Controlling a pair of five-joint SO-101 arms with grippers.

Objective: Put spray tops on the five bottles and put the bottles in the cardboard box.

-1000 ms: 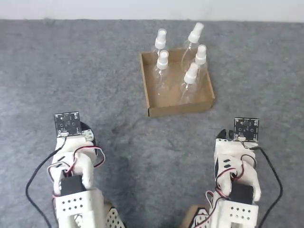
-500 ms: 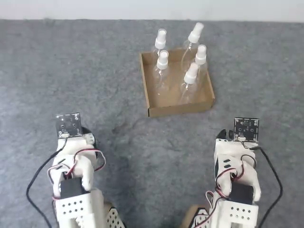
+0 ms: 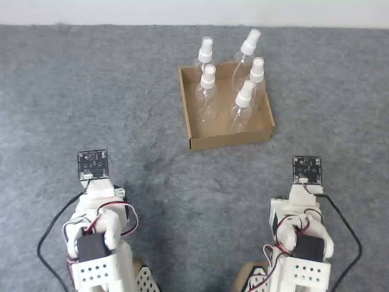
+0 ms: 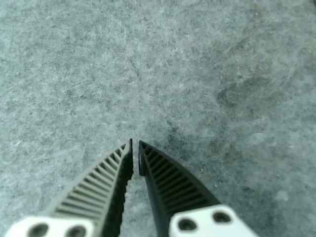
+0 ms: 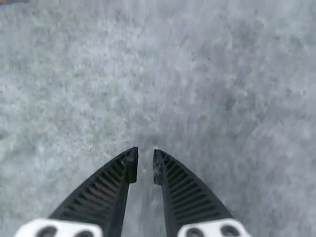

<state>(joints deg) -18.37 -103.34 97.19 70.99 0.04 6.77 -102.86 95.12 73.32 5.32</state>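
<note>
The cardboard box (image 3: 231, 141) lies on the grey carpet at the far centre. Several clear bottles stand upright in it, each with a white spray top: one at the back left (image 3: 206, 50), one at the back right (image 3: 250, 42), and others in front (image 3: 208, 77) (image 3: 244, 94). My left gripper (image 4: 135, 144) is shut with nothing in it, low over bare carpet. My right gripper (image 5: 145, 152) is also shut on nothing, with a thin slit between its tips. Both arms, left (image 3: 94, 182) and right (image 3: 304, 182), sit folded near the front edge, well short of the box.
Grey carpet (image 3: 91, 91) covers the whole table. A pale wall strip (image 3: 194, 11) runs along the far edge. Open floor lies between the arms and the box.
Both arms have drawn back toward the near edge, the left one steadily, the right one in the last half second. The box and bottles have not moved.
</note>
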